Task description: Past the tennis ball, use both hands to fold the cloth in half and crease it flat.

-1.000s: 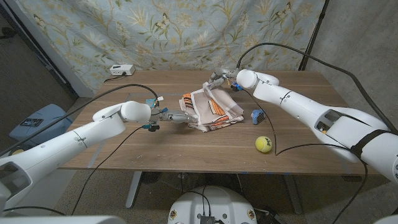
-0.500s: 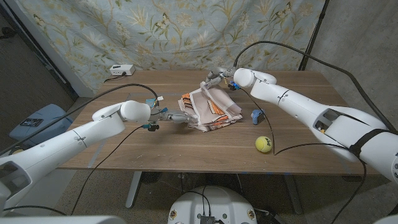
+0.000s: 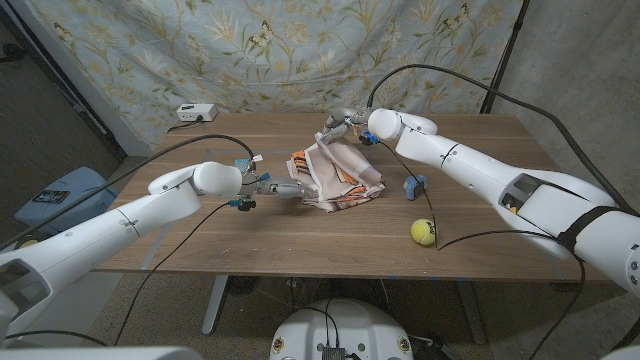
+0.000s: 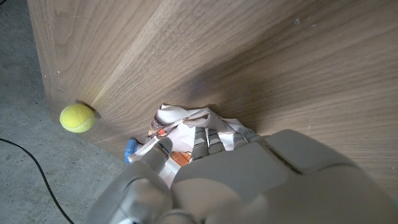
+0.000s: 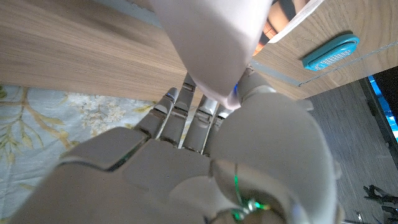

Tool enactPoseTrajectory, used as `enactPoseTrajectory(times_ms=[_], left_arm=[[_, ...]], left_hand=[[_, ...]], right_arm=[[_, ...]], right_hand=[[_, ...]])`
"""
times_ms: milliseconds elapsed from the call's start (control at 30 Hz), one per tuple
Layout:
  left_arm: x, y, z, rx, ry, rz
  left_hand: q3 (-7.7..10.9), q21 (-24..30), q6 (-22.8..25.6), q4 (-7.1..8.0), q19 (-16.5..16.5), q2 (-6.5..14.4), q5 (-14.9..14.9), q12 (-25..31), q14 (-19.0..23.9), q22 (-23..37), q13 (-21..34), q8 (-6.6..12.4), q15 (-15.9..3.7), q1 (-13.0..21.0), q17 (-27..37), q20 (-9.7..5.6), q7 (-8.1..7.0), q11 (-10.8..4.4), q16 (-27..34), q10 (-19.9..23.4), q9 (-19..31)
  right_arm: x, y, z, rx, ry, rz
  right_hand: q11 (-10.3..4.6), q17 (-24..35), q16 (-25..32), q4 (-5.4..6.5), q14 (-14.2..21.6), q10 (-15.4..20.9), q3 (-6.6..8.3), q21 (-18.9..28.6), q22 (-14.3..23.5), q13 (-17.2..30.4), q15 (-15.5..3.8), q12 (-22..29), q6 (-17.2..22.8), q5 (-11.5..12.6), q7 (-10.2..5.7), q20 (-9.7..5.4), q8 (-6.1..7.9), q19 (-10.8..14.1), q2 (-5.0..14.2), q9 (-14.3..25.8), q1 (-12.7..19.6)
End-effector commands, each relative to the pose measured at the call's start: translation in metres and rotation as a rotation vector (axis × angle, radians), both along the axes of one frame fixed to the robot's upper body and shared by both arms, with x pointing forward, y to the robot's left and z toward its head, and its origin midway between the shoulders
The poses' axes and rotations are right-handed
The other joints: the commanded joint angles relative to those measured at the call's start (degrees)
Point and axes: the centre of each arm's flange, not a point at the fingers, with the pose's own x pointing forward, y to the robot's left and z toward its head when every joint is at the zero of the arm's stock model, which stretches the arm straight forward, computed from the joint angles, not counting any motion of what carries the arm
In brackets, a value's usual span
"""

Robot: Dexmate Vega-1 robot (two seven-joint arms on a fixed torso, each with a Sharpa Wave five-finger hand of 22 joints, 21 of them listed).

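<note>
Floral drapery hangs behind a wooden table (image 3: 200, 235), where the cloth (image 3: 335, 177) lies bunched and only partly folded, beyond the tennis ball (image 3: 424, 232) as the robot looks, toward the table's middle. Each hand takes an opposite side of the cloth, likely so one edge can be carried over the other. The left hand (image 3: 277, 188), arm stretched low over the wood, reaches its fingers (image 4: 200, 138) onto the cloth's near-left edge; whether it grips I cannot tell. The right hand (image 3: 341, 125), arm arched across from beyond the ball, appears to pinch the cloth's lifted far corner, raised off the table.
</note>
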Motion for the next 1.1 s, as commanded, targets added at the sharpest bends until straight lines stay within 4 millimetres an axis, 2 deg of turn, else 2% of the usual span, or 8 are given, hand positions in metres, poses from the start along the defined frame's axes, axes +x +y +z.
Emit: enactPoseTrajectory(times_ms=[33, 700, 1100], left_arm=[[-0.002, -0.002, -0.001, -0.009, -0.007, -0.002], [-0.003, -0.008, -0.007, -0.032, -0.011, -0.015], [-0.006, -0.01, -0.009, -0.038, -0.013, -0.006]], left_hand=[[0.09, 0.45, 0.1, -0.27, -7.42, 0.19, 0.18, 0.32, 0.25, 0.15, 0.15, 0.32, -0.11, 0.53, 0.18, -0.01, -0.07, 0.44, 0.39, 0.37, 0.21], [0.02, 0.45, 0.08, -0.43, -7.42, 0.25, 0.19, 0.31, 0.27, 0.15, 0.15, 0.32, -0.14, 0.76, 0.18, -0.02, -0.17, 0.37, 0.41, 0.32, 0.21], [-0.04, 0.43, 0.09, -0.55, -7.46, 0.25, 0.2, 0.33, 0.25, 0.15, 0.15, 0.32, -0.17, 0.91, 0.18, -0.02, -0.15, 0.31, 0.4, 0.39, 0.21]], right_arm=[[-0.004, 0.018, -0.001, -0.022, 0.006, 0.021], [-0.005, 0.037, -0.001, -0.051, 0.016, 0.022], [-0.009, 0.044, -0.01, -0.04, 0.036, 0.011]], right_hand=[[0.03, 0.16, 0.0, 0.22, 0.51, -0.14, -0.05, -0.06, 0.09, 0.11, -7.4, -0.22, -0.17, 0.08, 0.32, 0.15, -0.24, 0.45, 0.03, 0.3, 0.85], [0.27, 0.12, -0.26, 0.24, 0.78, -0.33, -0.23, -0.05, 0.08, 0.0, -7.1, -0.21, -0.17, 0.03, 0.62, 0.38, -0.41, 0.61, 0.09, 0.34, 1.21], [0.55, -0.2, -0.75, 0.07, 0.97, -0.13, -0.1, -0.01, 0.08, -0.1, -6.72, -0.09, 0.01, 0.08, 0.72, 0.72, -0.44, 0.79, -0.08, 0.35, 1.61]])
